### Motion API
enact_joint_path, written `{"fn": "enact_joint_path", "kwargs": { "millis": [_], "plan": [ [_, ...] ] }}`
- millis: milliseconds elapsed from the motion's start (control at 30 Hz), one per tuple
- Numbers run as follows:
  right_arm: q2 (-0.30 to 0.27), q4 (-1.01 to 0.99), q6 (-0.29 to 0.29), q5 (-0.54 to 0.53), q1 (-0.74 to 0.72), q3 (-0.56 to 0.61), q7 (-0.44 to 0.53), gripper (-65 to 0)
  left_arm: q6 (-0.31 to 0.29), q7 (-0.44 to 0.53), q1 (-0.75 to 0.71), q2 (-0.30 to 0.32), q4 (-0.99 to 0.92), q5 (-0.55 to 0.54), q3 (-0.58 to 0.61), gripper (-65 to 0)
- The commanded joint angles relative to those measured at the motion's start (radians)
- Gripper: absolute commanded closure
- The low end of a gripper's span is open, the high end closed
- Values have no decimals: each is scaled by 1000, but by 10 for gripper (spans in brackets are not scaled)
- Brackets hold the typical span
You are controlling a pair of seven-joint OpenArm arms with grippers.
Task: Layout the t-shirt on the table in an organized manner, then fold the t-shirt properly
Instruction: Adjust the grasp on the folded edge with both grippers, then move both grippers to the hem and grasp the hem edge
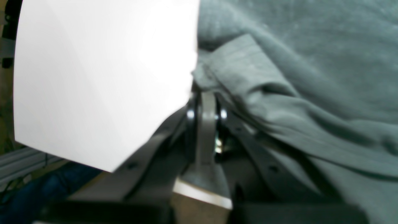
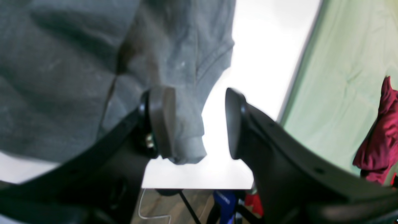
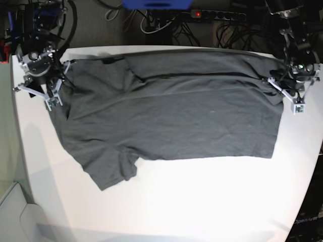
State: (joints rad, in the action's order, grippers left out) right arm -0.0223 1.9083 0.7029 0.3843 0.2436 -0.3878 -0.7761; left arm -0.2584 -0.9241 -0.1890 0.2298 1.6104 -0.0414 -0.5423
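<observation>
Overhead, the t-shirt (image 3: 171, 108) lies spread across the white counter (image 3: 202, 201), the left hand (image 1: 205, 93) pinched shut on its hem, seemingly to tension it, while the right hand (image 2: 199, 124) gapes open, gripping nothing, beside a sleeve

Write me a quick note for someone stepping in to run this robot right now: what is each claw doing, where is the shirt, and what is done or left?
Left gripper: shut on the t-shirt hem at its edge.
Right gripper: open, one pad against a sleeve, nothing pinched.
T-shirt: spread across the table, mostly flat; the top edge is doubled over and some wrinkles remain.
Done: the rough layout.
Left: smoothing the far edge, then all the folding.
</observation>
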Motion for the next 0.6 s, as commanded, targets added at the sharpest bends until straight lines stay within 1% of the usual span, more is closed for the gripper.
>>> {"fn": "enact_joint_path", "kwargs": {
  "millis": [0,133,200,267,400,433,467,500,567],
  "plan": [
    [-12,15,-5,0,-7,-3,10,-271,5,12,4,13,-6,7,-5,-22],
    [-15,20,-5,3,-37,-4,10,-274,5,20,7,16,-22,7,-6,-22],
    [-26,23,-5,3,-57,-4,10,-274,5,7,7,32,0,-2,-48,-22],
    [-35,23,-5,3,-83,-4,10,-275,5,3,10,32,35,-2,-88,-22],
    [-44,20,-5,5,-157,-4,10,-275,3,-59,50,46,101,-2,-146,-29],
    [-47,17,-5,5,-181,-4,8,-275,3,-77,64,50,112,-2,-150,-41],
    [-49,10,-5,5,-208,-4,8,-275,3,-99,78,56,115,-2,-152,-72],
    [-47,-6,-5,5,-232,-3,8,-275,3,-109,95,56,115,-2,-147,-117],
    [-47,-66,-5,5,-304,2,8,-275,3,-117,141,56,115,-2,-146,-240]
  ]
}}
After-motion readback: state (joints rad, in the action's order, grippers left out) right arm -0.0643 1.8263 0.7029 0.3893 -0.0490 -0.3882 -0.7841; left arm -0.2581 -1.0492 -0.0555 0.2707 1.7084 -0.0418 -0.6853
